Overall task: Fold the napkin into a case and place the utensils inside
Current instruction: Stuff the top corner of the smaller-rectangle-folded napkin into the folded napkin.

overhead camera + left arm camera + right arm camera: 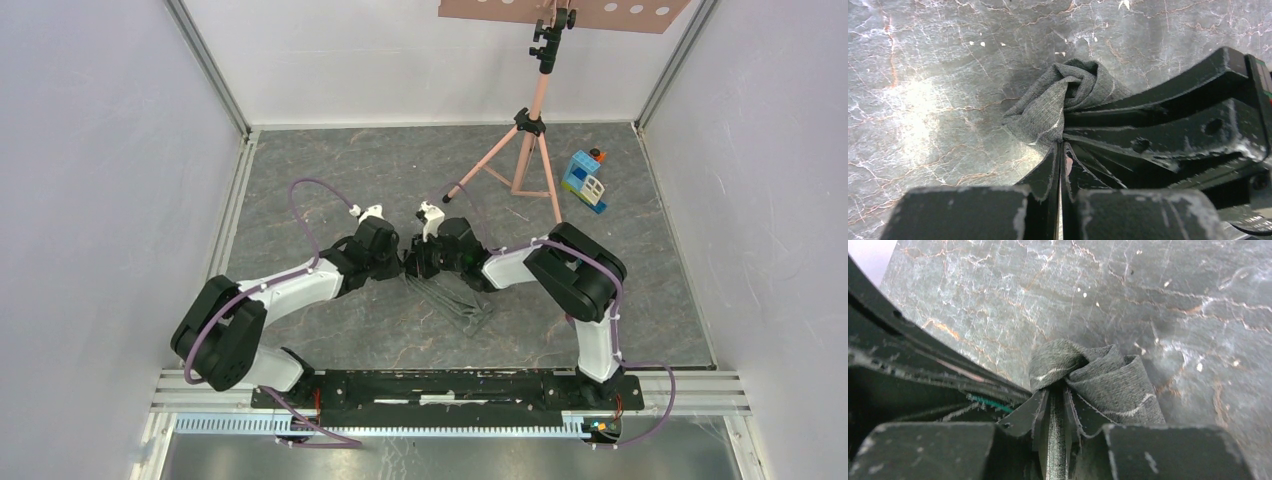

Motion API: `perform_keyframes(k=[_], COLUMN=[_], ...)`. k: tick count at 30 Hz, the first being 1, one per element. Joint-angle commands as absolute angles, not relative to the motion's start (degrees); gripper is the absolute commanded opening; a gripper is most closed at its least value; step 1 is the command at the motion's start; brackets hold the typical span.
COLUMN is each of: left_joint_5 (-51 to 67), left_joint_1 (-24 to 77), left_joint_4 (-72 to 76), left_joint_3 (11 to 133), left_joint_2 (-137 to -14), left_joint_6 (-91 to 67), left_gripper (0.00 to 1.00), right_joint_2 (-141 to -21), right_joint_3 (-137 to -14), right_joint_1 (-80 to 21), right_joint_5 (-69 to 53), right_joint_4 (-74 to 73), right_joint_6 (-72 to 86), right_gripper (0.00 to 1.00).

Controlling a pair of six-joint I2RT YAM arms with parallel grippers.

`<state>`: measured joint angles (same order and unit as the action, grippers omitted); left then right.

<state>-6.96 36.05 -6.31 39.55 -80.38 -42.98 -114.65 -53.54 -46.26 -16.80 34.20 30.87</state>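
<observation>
The napkin [1048,105], a dark grey soft cloth square with a pale stitched line near its edge, is being pinched into a bunch near the middle of the grey marbled floor [300,190]. In the overhead view the rest of it is being trailed toward five o'clock from the pinch. The left gripper [1062,146] is being clamped fully shut on a twisted wad of the cloth. The right gripper [1058,390], facing it from three o'clock, is being pressed narrow on the same wad, with a strip of fabric being squeezed between its fingers. No flat fold or pocket is being shown, so the case is judged as barely begun. The utensils, slim blue plastic pieces, are not being made out in any view, and placing them inside is judged as wholly left to do. A blue-and-white toy block house [585,180] is being seen at two o'clock, well apart from the cloth.
</observation>
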Motion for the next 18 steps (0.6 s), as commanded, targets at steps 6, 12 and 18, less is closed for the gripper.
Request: perform_keyframes(k=[6, 12, 18], left_joint_5=[-7.67, -6.76, -5.68], left_joint_1=[36.21, 36.21, 36.26], left_joint_4=[-5.98, -5.53, -5.41], left_joint_3=[41.77, 41.38, 42.48], left_joint_2=[-79.16, -78.91, -79.86], left_joint_6=[-40.65, -40.43, -40.35], left_gripper=[0.02, 0.02, 0.02], right_joint_2=[-101.27, -101.49, -108.04], right_joint_3=[-47.23, -46.28, -50.79], right_joint_1=[-43.35, -42.17, -42.45], right_joint_5=[-21.37, -21.35, -21.11], right_joint_4=[31.16, 31.57, 32.65], right_joint_6=[29.49, 29.02, 29.65], right_gripper=[0.30, 0.28, 0.15])
